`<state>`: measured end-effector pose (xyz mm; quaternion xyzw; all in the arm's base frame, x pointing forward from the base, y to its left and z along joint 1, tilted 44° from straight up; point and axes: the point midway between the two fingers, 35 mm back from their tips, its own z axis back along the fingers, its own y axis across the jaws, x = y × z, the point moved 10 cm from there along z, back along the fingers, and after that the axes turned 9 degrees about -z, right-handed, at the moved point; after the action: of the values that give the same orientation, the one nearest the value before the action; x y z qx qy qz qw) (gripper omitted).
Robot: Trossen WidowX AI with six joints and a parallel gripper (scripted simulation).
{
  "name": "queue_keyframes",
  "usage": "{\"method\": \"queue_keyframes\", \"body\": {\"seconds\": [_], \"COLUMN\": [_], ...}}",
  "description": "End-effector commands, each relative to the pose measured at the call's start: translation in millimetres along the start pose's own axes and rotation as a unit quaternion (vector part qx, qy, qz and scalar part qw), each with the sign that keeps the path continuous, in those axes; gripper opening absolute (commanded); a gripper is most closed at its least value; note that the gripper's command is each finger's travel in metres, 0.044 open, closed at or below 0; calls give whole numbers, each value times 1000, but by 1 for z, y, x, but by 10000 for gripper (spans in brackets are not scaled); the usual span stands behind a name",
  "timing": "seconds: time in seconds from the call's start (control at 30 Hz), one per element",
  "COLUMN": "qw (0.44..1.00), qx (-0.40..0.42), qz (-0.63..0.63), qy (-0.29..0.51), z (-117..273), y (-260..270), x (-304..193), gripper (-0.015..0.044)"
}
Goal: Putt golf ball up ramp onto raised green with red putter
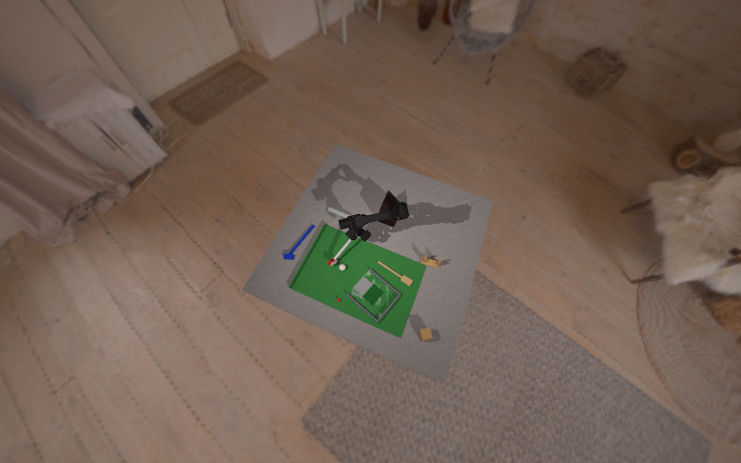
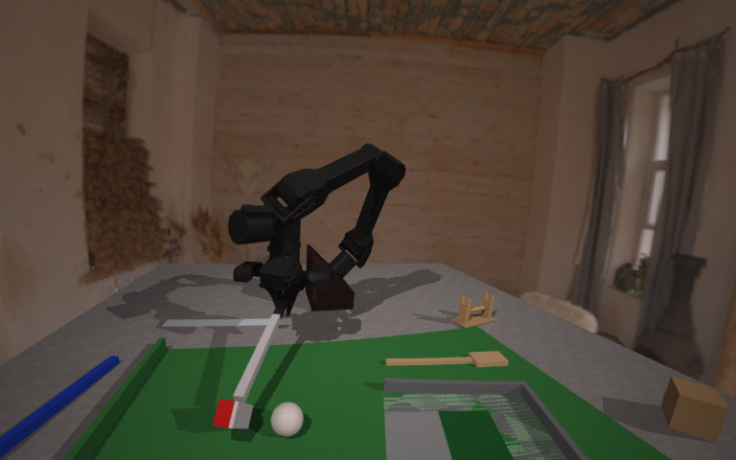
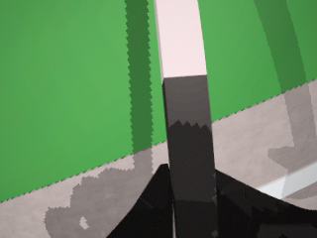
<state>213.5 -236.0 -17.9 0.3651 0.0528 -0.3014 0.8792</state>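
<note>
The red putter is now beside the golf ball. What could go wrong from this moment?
1. The gripper holds the red putter only at the top of its long shaft, so the head may twist at impact.
2. The head sits just left of the golf ball; a skewed stroke could send it past the ramp and raised green.
3. The wooden mallet lies near the ramp and may deflect a wide ball.
</note>
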Motion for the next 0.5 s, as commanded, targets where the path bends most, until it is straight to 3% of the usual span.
{"method": "queue_keyframes", "body": {"seconds": [0.0, 0.33, 0.47], "qw": [1000, 1000, 1000], "qx": [-2, 0, -3], "qz": [-2, -2, -3], "qy": [-6, -4, -6], "z": [0, -1, 2], "y": [-17, -13, 38], "x": [3, 2, 0], "gripper": [0, 0, 0]}}
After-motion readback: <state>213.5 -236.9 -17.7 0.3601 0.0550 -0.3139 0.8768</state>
